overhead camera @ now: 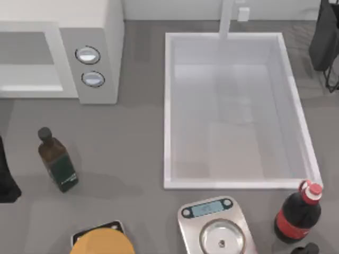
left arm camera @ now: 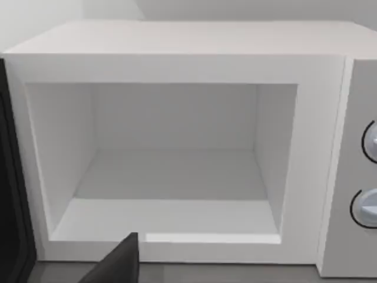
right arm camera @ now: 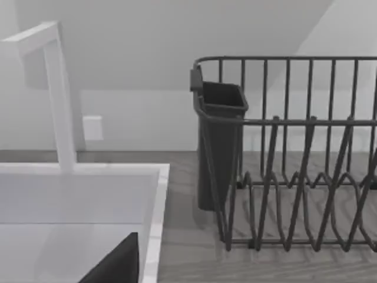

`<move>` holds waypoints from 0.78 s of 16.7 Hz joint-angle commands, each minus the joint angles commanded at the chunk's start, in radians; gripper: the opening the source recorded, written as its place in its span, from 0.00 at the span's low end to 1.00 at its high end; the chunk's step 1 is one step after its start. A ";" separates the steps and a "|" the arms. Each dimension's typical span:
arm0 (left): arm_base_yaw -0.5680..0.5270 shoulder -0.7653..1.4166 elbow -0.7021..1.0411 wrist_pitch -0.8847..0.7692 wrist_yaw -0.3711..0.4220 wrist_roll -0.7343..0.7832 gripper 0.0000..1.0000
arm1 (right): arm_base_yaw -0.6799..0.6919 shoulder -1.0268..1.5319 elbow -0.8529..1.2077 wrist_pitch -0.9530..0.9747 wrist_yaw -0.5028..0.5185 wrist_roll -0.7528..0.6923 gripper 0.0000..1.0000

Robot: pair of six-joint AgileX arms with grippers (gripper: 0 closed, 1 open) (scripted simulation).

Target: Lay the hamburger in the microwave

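The microwave [overhead camera: 100, 32] is a big white box at the table's back left, with two round silvery knobs [overhead camera: 88, 55] on its side panel. The left wrist view faces its open cavity [left arm camera: 171, 177], which holds nothing; its dark door [left arm camera: 9, 177] stands swung aside. The hamburger is partly in view at the front. A dark part of my left gripper [left arm camera: 118, 265] shows just in front of the microwave's lower sill. My left arm [overhead camera: 6, 182] sits at the table's left edge. A dark part of my right gripper [right arm camera: 118, 265] shows over the sink's corner, and my right arm [overhead camera: 306, 248] is at the front right.
A white sink basin [overhead camera: 296, 106] with a tap [overhead camera: 226, 16] fills the middle right. A dark green bottle [overhead camera: 57, 161] stands front left. At the front are the hamburger's yellow-orange dome [overhead camera: 101, 242] on a pad, a silver scale [overhead camera: 217, 227] and a cola bottle [overhead camera: 297, 214]. A dish rack [right arm camera: 294, 177] stands back right.
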 joint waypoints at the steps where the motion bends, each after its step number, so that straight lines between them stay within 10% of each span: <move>1: 0.000 0.000 0.000 0.000 0.000 0.000 1.00 | 0.000 0.000 0.000 0.000 0.000 0.000 1.00; 13: 0.154 0.628 0.440 -0.363 -0.001 0.504 1.00 | 0.000 0.000 0.000 0.000 0.000 0.000 1.00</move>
